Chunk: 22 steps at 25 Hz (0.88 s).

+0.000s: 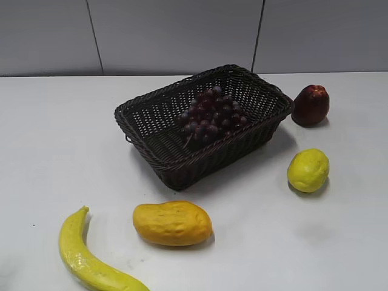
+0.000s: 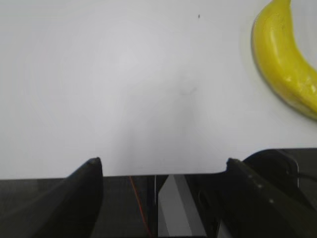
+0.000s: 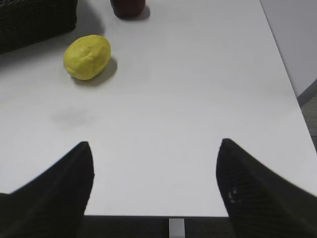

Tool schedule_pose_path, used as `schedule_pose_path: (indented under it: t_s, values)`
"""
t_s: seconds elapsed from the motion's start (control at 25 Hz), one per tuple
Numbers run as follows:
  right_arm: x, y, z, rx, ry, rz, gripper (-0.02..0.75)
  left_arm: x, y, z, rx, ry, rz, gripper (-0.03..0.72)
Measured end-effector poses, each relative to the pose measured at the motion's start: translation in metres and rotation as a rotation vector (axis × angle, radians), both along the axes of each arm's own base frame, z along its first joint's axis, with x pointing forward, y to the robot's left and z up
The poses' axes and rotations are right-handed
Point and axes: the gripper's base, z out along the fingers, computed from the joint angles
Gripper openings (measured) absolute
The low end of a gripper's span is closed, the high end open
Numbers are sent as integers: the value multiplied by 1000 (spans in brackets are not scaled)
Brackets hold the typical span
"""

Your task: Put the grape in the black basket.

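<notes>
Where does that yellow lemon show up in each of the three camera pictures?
Exterior view: the lemon sits right of centre, on the table in front of the dark red fruit.
Left wrist view: not in it.
Right wrist view: upper left.
Shared landmark: the black basket, left of the lemon; its corner shows top left.

My white table (image 1: pixel 54 139) carries the black basket (image 1: pixel 159 159), banana (image 1: pixel 85 257), mango (image 1: pixel 173 223), lemon (image 1: pixel 308 170) and red fruit (image 1: pixel 311 105), all beyond my claws.

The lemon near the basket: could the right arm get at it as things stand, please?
Probably yes. The right gripper is open and empty, and only bare table lies between it and the lemon, which sits apart from the black basket.
</notes>
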Motion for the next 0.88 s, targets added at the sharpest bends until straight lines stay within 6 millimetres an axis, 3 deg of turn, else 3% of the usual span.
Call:
schedule_pose_path:
  t_s: [0.28,0.6,0.88]
  values:
    - [0,0,0,0,0,0,584,-42,3,21,-25,-316,1,533]
    - [0,0,0,0,0,0,584,-80,7,27,-44,-571,1,489]
    - [0,0,0,0,0,0,584,-91,8,26,-40,-637,3,488]
